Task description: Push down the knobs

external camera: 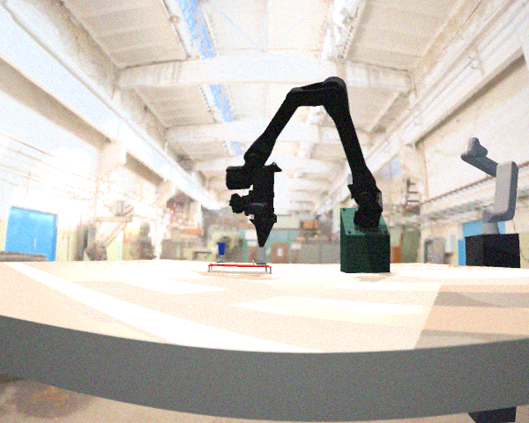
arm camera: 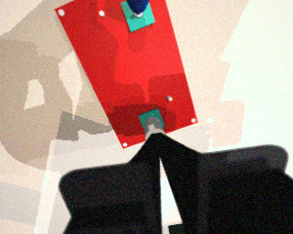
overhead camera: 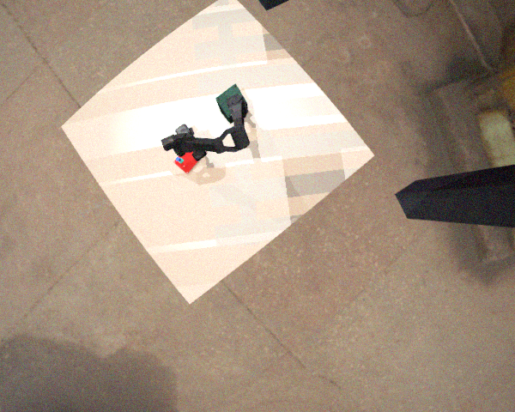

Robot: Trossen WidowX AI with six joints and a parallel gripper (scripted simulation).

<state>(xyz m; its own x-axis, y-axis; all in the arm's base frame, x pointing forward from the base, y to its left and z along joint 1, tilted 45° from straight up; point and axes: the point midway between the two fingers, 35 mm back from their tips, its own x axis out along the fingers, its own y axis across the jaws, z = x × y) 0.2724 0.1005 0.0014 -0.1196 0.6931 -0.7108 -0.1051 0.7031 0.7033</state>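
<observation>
The red circuit board [overhead camera: 187,164] [external camera: 240,265] [arm camera: 142,58] stands on short legs on the table. A blue knob [external camera: 220,248] [arm camera: 138,6] is upright over the teal potentiometer at the board's far end in the wrist view; in the exterior view a thin stretch of shaft shows below it. A grey knob [external camera: 261,254] [arm camera: 152,123] stands over the other teal potentiometer, with no clear gap below it. My gripper [external camera: 261,246] [arm camera: 156,137] is shut and empty, pointing down, its tips at the top of the grey knob. The tips cover part of that knob in the wrist view.
The arm's green base block [overhead camera: 226,104] [external camera: 365,252] stands on the table, right of the board in the exterior view. Small pins and corner screws show on the board. A grey arm [external camera: 504,191] on a black block stands in the background at the right.
</observation>
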